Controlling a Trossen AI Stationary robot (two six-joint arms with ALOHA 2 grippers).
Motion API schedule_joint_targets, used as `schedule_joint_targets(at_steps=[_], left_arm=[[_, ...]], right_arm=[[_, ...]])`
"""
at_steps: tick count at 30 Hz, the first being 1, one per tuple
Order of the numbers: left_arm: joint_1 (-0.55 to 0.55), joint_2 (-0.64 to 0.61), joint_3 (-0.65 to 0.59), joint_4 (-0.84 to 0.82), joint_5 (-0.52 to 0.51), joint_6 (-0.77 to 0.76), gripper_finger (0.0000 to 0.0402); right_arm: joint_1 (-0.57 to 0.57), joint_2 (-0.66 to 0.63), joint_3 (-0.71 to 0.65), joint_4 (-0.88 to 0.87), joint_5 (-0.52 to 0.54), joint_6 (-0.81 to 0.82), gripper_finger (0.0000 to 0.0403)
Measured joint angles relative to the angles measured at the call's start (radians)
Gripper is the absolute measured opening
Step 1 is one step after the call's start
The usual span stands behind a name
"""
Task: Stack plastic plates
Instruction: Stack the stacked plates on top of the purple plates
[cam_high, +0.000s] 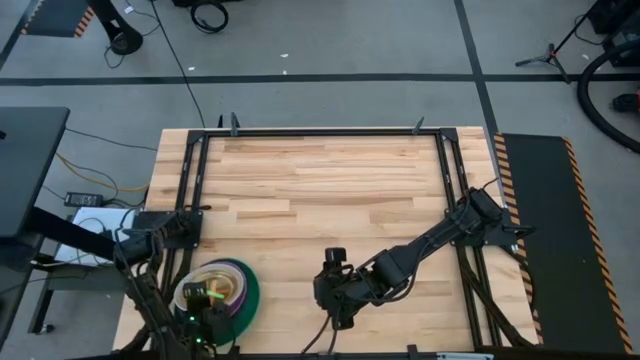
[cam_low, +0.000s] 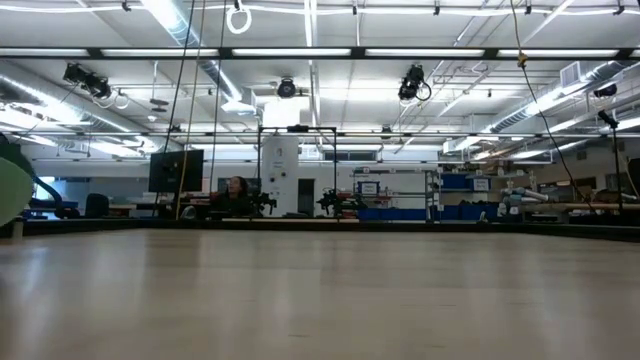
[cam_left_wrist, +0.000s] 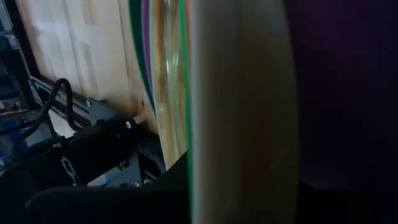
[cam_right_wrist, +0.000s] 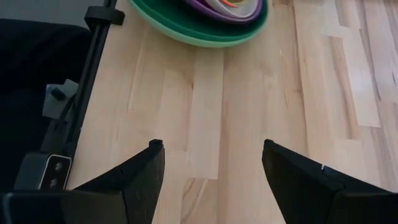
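Observation:
A stack of plastic plates lies at the table's near left. A large green plate is at the bottom, with purple and smaller ones nested in it. My left gripper slants down over the stack's near left part, shut on a pale lime plate. That plate fills its wrist view edge-on. My right gripper hangs open over bare wood to the right of the stack, with nothing between its fingers. A pale green rim shows at the low view's left edge. My left gripper holds the pale lime plate, coming at it from above on a slant. The plate itself hides the fingers, so the part held does not show. It stands on edge just over the stack's rims. Whether it touches them, I cannot tell.
Black frame rails run along the table's left, far and right sides. A black panel with hazard stripes lies beyond the right rail. Bare wood spreads across the middle and far part.

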Motion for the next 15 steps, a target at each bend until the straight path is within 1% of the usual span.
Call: schedule_joint_targets(at_steps=[5, 10, 15], left_arm=[[-0.003, 0.000, -0.015, 0.024, -0.001, -0.004, 0.0093], [-0.004, -0.018, -0.016, 0.049, 0.024, -0.029, 0.0149], [-0.005, -0.049, -0.016, 0.050, 0.019, -0.053, 0.0202]], right_arm=[[0.009, 0.000, 0.000, 0.000, 0.000, 0.000, 0.0274], [0.010, 0.000, 0.000, 0.000, 0.000, 0.000, 0.0274], [0.010, 0.000, 0.000, 0.001, 0.000, 0.000, 0.0274]])
